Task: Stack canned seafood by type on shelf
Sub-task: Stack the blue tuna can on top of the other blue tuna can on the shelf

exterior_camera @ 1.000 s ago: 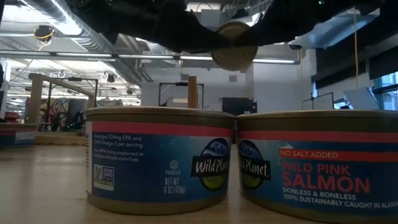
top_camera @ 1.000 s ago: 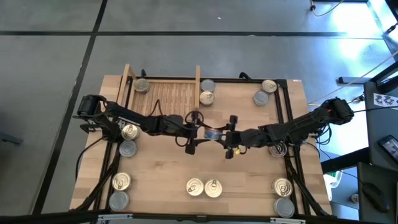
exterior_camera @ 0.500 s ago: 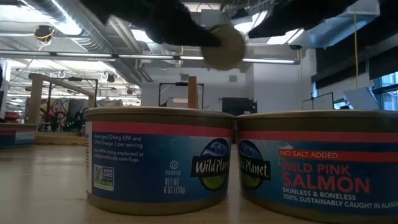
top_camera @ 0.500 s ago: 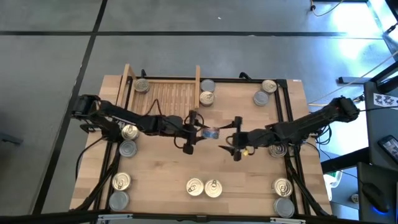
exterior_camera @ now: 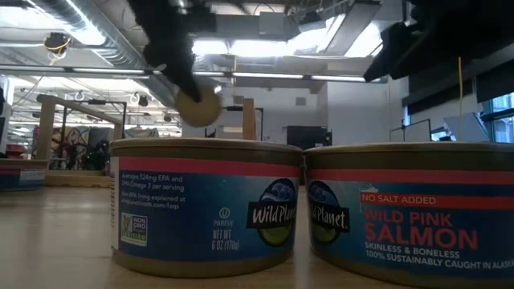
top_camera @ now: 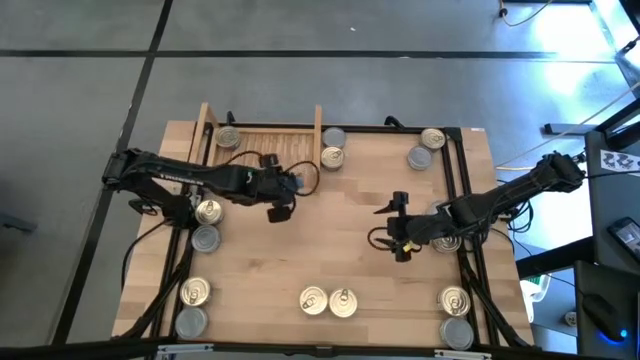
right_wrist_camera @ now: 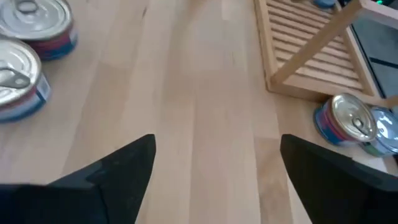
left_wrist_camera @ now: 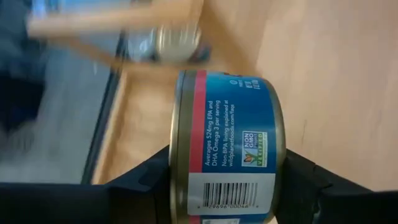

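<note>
Left gripper [top_camera: 283,190] is seen left of centre in the high view, by the front edge of the shelf [top_camera: 265,152], clamped on a blue-labelled can [left_wrist_camera: 227,149] turned on its side. One can [top_camera: 228,138] sits in the shelf's upper-left corner. Right gripper [top_camera: 399,228] is held right of centre over bare table [top_camera: 330,250], fingers spread, nothing gripped.

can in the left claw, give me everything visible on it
The salmon can is a short round metal tin with a blue label, red band, barcode, Non-GMO mark and omega-3 text. It is held on edge, clear of the table, pinched between the left claw's dark fingers across its flat ends. It hangs just off the shelf's front edge.
</note>
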You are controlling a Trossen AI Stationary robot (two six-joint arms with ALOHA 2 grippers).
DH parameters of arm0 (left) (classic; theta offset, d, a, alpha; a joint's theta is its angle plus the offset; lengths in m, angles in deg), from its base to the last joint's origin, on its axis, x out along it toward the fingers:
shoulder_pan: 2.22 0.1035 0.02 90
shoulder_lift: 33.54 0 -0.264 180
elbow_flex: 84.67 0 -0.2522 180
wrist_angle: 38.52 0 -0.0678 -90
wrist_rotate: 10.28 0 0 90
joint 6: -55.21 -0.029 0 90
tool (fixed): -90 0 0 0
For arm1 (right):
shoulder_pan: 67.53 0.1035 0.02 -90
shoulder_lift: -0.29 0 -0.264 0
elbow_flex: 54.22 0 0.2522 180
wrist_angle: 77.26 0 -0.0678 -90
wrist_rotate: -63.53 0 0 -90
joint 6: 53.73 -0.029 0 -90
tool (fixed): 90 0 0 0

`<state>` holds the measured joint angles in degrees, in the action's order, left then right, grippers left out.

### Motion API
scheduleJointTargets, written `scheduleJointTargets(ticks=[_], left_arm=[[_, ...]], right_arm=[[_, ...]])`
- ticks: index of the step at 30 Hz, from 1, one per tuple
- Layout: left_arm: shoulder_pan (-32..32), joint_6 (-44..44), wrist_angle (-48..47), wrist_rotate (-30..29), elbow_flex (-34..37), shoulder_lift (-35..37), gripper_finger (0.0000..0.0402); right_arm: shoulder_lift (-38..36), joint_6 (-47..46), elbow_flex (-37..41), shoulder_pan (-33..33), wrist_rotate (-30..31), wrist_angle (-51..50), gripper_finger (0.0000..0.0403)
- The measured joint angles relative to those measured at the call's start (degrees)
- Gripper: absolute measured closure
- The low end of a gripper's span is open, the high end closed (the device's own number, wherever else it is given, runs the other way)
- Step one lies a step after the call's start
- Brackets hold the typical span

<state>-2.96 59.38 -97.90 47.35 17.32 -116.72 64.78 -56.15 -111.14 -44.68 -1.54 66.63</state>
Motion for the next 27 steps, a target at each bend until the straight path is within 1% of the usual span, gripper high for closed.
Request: scheduleJointTargets(ticks=[3, 6, 8, 11, 16, 18, 21, 25, 27], left_arm=[[2.72, 4.96, -8.14, 0.11, 0.02, -0.09, 0.0209], [6.55, 9.86, -13.27, -1.11, 0.05, -0.09, 0.0208], [9.97, 12.22, -15.39, -1.32, 0.43, -0.09, 0.0208], [15.83, 12.64, -15.86, -1.65, 1.85, -0.09, 0.0207], [25.52, 10.57, -15.48, -2.37, 2.96, -0.33, 0.0207], [28.95, 8.93, -15.07, -4.14, 2.99, -0.35, 0.0207], [33.81, 4.83, -11.41, -6.37, 2.99, -0.33, 0.0207], [37.95, -0.67, -6.59, -7.08, 2.99, -0.36, 0.0206], [38.75, -2.52, -5.96, -10.22, 2.99, -0.91, 0.0206]], right_arm=[[0.89, 1.13, 0.00, 0.00, 0.89, -0.15, 0.0063], [1.52, 1.33, 0.00, 0.00, 2.29, -0.24, 0.0064], [1.88, 1.41, 0.00, 0.00, 3.06, -0.22, 0.0064], [2.31, 1.41, -0.01, 0.00, 3.54, -0.22, 0.0064], [3.33, 1.26, -0.02, 0.00, 3.56, -0.20, 0.0064], [3.95, 1.24, 0.00, 0.00, 3.58, -0.13, 0.0064], [5.04, 1.21, 0.00, 0.00, 3.99, 0.33, 0.0064], [6.46, 1.19, 0.00, 0.00, 4.11, 1.69, 0.0064], [6.95, 1.19, -0.02, 0.00, 4.11, 2.12, 0.0063]])
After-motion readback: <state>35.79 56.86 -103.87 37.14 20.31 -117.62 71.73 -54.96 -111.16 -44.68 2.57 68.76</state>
